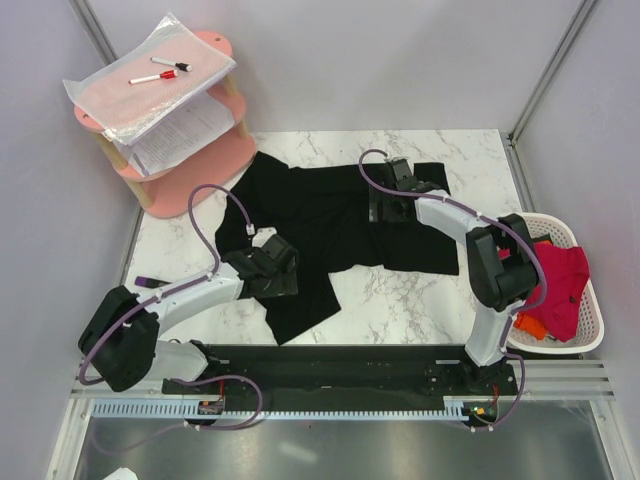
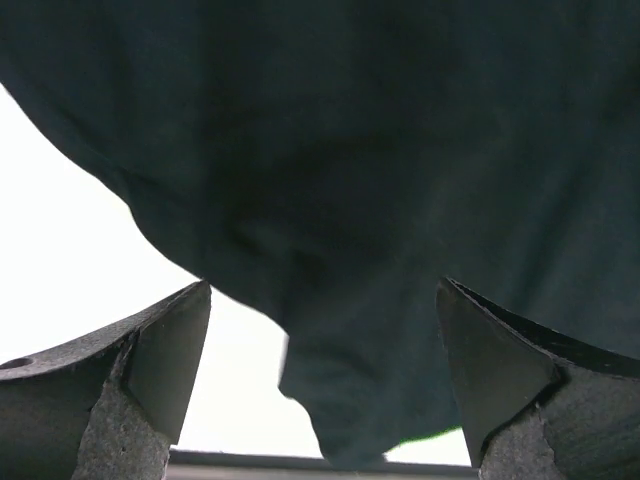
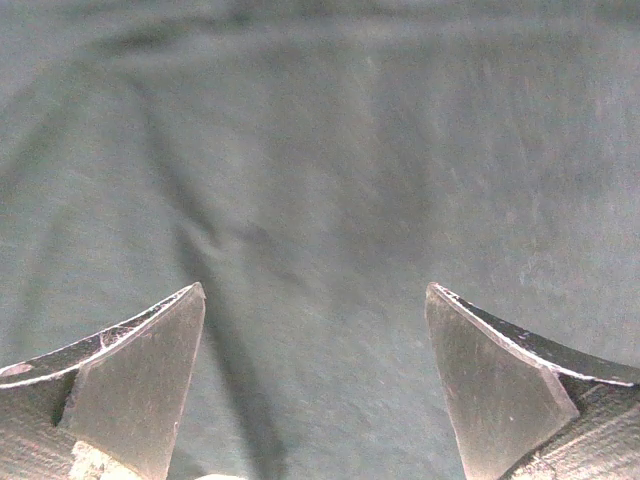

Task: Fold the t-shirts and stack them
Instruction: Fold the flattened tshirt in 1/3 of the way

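The large black t-shirt (image 1: 330, 225) lies rumpled across the middle of the marble table, a flap trailing toward the near edge. My left gripper (image 1: 272, 268) hovers over its lower left part, open; in the left wrist view (image 2: 325, 330) the black cloth (image 2: 400, 150) hangs between and beyond the wide-apart fingers. My right gripper (image 1: 385, 208) is over the shirt's upper right part, open; the right wrist view (image 3: 315, 330) shows only dark cloth (image 3: 320, 150) under the spread fingers. A red t-shirt (image 1: 558, 285) and an orange one (image 1: 530, 325) lie in the white basket.
The white slatted basket (image 1: 592, 330) stands at the table's right edge. A pink three-tier stand (image 1: 190, 160) with papers and markers sits at the back left. A small dark object (image 1: 152, 282) lies at the left edge. Bare marble (image 1: 420, 300) shows in front.
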